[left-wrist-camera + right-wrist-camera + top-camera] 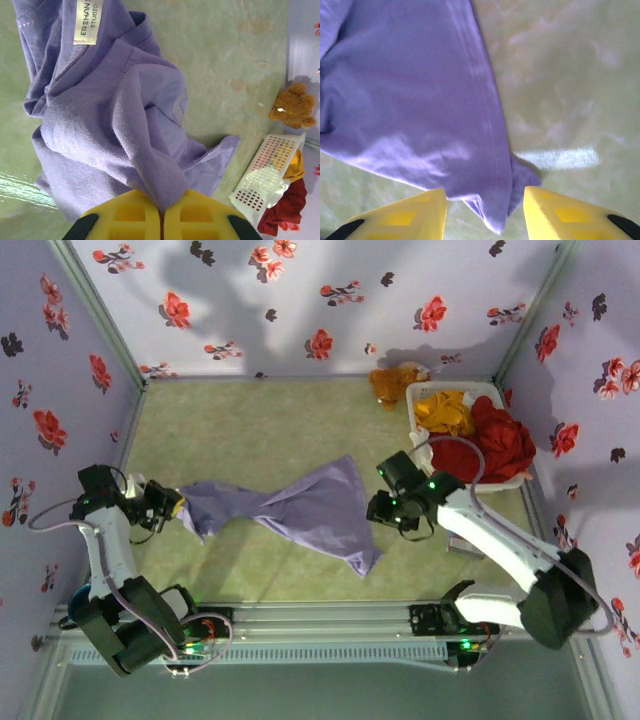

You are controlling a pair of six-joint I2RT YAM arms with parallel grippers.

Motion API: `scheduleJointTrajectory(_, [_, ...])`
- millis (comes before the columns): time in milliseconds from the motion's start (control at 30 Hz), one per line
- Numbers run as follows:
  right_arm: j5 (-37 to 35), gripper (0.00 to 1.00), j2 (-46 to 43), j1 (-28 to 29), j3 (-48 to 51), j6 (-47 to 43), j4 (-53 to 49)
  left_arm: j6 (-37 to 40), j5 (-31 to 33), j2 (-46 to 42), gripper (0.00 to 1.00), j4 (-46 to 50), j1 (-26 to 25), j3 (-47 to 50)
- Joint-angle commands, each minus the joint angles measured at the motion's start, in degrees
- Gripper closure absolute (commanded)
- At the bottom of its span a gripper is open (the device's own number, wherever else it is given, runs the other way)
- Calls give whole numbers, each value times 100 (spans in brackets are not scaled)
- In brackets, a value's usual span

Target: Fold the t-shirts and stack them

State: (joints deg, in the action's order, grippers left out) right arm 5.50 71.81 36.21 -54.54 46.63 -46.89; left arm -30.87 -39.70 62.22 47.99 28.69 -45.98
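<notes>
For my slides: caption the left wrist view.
Left gripper pinches the bunched lavender t-shirt; plush toy and white basket beyond.

I see a brown plush toy [393,383] by the back wall, just beside a white basket [413,398] (far right corner).

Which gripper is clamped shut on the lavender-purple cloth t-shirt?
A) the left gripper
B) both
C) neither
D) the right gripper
A: the left gripper has its jaws pressed together on a fold of the lavender-purple cloth t-shirt, while the right gripper stands open beside its edge.
</notes>
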Motion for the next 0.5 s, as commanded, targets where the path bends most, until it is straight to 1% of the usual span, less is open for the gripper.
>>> scheduleJointTrajectory(0, [-102,54,963,-168,-672,-725,327,123,-143,-78,100,-101,41,71])
scheduleJointTrajectory(133, [-185,54,2501,-252,-2033,-1470,125,71,-143,-31,100,-167,48,62])
scheduleJointTrajectory(200, [-232,54,3104,-325,-2574,-1668,106,62,-151,-12,100,-193,44,68])
scheduleJointTrajectory(333, [-248,54,4128,-588,-3379,-1746,217,46,-157,1,100,-217,46,102])
scheduleJointTrajectory(467, [-194,55,4782,-691,-3984,-1840,228,37,-152,68,100,-270,42,116])
